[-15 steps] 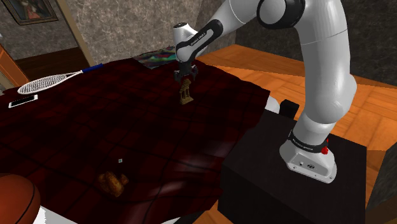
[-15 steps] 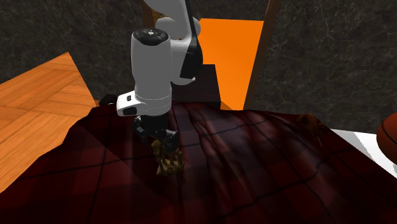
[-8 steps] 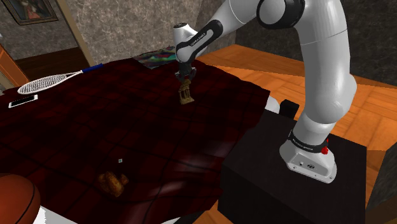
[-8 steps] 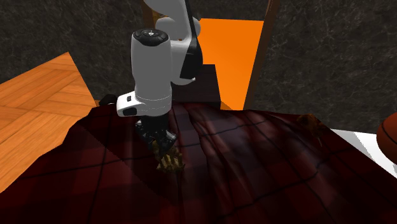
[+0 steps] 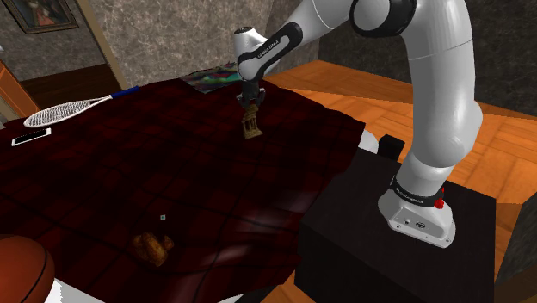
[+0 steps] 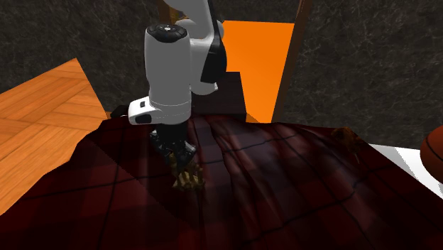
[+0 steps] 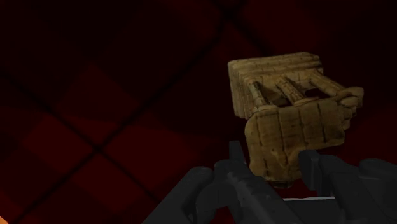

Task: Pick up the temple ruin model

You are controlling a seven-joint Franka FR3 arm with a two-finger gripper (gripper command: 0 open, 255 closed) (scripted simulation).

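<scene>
No text, label, brand, number or sign can be read anywhere. The dark band (image 5: 411,197) round the foot of the white arm, just above the black box stand (image 5: 361,250), carries a short row of pale marks, too small to make out. The framed picture (image 5: 41,15) on the wall, well apart from the stand, is too dim to show any lettering.
</scene>
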